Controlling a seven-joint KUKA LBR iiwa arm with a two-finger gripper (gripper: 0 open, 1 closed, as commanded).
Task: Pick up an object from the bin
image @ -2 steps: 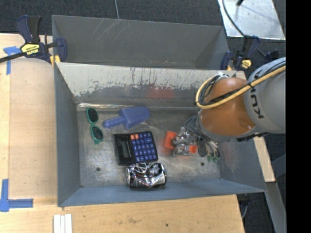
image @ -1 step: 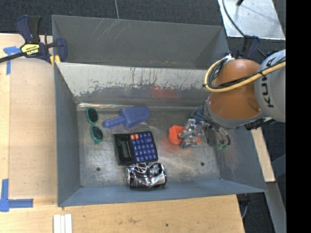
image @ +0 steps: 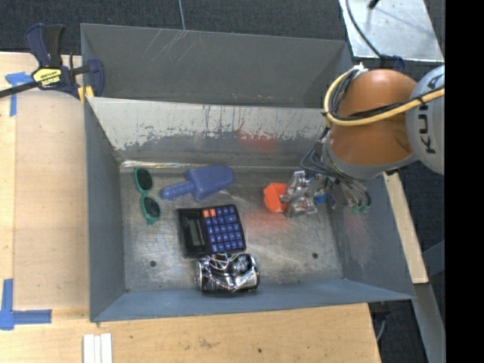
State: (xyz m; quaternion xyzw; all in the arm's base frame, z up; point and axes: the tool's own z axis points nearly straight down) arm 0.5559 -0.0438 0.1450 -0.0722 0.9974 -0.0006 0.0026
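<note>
My gripper point(image: 300, 200) is low in the right part of the bin, its metal fingers pointing down and left. A small orange object point(image: 274, 197) lies right against the fingertips on their left side; I cannot tell whether it sits between them. A black calculator with blue and orange keys point(image: 212, 230) lies left of the gripper near the bin's middle. A crushed shiny can point(image: 228, 272) rests by the front wall, below the calculator.
A blue scoop point(image: 200, 182) lies at the back centre of the floor. Green sunglasses point(image: 147, 195) lie along the left side. The arm's orange cover and cables hang over the right wall. Bare floor shows in the front right corner.
</note>
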